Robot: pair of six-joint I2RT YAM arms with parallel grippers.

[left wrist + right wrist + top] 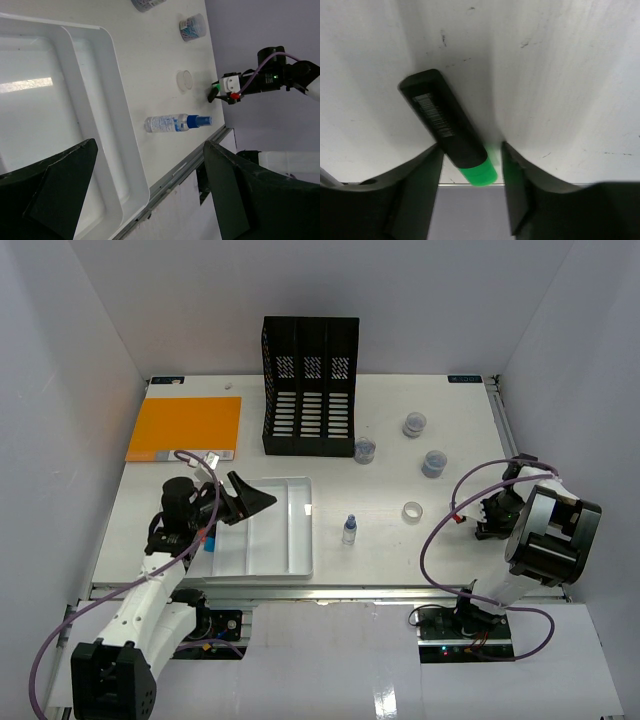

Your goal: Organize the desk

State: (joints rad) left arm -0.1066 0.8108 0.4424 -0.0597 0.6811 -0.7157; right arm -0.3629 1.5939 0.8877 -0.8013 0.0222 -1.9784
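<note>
The desk (385, 565) is a white tabletop with rail edges. My left gripper (247, 498) hovers open and empty over the middle of a white compartmented tray (270, 540); in the left wrist view (150, 145) its jaws are spread wide above the tray. My right gripper (490, 523) is low at the desk's right edge. In the right wrist view (470, 147) its open jaws straddle a black marker (442, 117) with a green cap (479, 173), which lies on the desk at the rail with a gap on the right side.
A black file holder (310, 380) stands at the back, with an orange folder (185, 428) at the back left. A small spray bottle (349, 530), a tape roll (412, 511) and three small cups (415, 424) (434, 463) (365, 449) sit right of the tray.
</note>
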